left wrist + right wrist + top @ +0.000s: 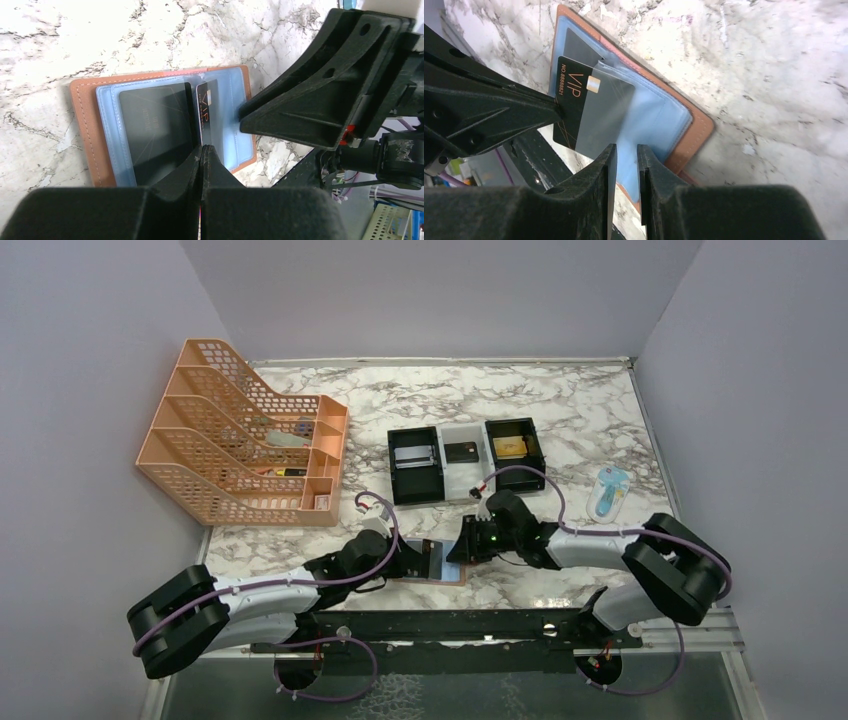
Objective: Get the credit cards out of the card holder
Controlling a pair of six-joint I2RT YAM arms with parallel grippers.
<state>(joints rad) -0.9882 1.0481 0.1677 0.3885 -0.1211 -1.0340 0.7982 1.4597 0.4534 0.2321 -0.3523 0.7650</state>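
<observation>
The card holder [441,562] lies open on the marble table [560,410], near the front edge at about 6 o'clock, right between the two claws. It is brown outside and light blue inside. The left claw [202,152] comes at it from the 9 o'clock side. Its two fingers are squeezed tight together on the edge of a black card [205,112] with gold letters that say VIP. Part of this card sits under a clear pocket [606,112] and part of it sticks out. A second dark card [155,125] lies flat in the pocket beside it, on the 9 o'clock side in the left wrist view. The right claw [624,155] comes from the 3 o'clock side, and its tips are down on the blue inside of the card holder. There is a thin gap between its fingers [651,165], and I cannot tell if they pinch the blue part or only press on it. Further back, at 12 o'clock from the card holder, sits a black and white tray [465,490]. An orange rack [245,435] stands at 10 o'clock.
</observation>
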